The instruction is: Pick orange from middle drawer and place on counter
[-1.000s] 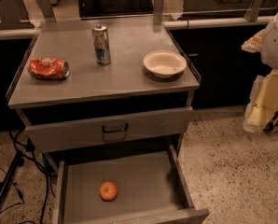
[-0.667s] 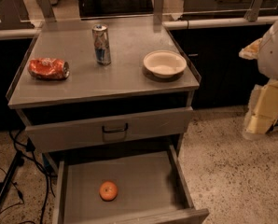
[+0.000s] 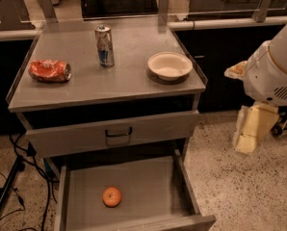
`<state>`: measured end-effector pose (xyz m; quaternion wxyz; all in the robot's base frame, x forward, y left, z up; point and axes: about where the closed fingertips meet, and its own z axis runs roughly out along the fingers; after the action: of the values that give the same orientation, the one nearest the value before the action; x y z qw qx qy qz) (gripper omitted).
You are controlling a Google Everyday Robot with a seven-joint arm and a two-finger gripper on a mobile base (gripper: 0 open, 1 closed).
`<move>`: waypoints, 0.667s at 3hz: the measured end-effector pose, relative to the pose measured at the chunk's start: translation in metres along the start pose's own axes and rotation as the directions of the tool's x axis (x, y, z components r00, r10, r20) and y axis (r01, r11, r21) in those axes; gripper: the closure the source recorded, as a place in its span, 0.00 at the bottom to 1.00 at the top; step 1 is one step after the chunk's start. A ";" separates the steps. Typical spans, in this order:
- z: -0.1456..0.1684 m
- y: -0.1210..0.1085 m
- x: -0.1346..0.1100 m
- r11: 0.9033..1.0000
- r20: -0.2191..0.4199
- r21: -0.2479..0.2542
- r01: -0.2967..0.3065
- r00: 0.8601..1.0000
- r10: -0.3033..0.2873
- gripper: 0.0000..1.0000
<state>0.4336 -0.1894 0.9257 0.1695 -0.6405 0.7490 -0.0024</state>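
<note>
The orange point(image 3: 111, 196) lies on the floor of the middle drawer point(image 3: 150, 184), which is pulled out wide at the bottom of the view. It rests left of the drawer's centre, toward the front. The counter point(image 3: 129, 83) is the grey metal top above. My gripper point(image 3: 248, 129) hangs cream-coloured under the white arm point(image 3: 277, 66) at the right, beside the cabinet. It is well above and to the right of the drawer and holds nothing that I can see.
On the counter stand a blue-and-silver can point(image 3: 104, 45), a crumpled red can point(image 3: 49, 70) and a white bowl point(image 3: 170, 65). The upper drawer front with a black loop handle point(image 3: 118, 134) sits above the open drawer. Black cables point(image 3: 11, 177) trail on the floor at the left.
The arm and gripper have moved left and a little lower, closer to the cabinet's right side. The orange and the drawer have not moved.
</note>
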 end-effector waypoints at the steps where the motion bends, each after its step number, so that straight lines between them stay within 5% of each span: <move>1: 0.001 0.008 -0.020 0.996 0.087 -0.058 0.063 0.994 -0.058 0.00; 2: -0.001 0.009 -0.022 0.997 0.089 -0.052 0.064 0.994 -0.059 0.00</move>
<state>0.4274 -0.1673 0.9305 0.1843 -0.6672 0.7206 0.0409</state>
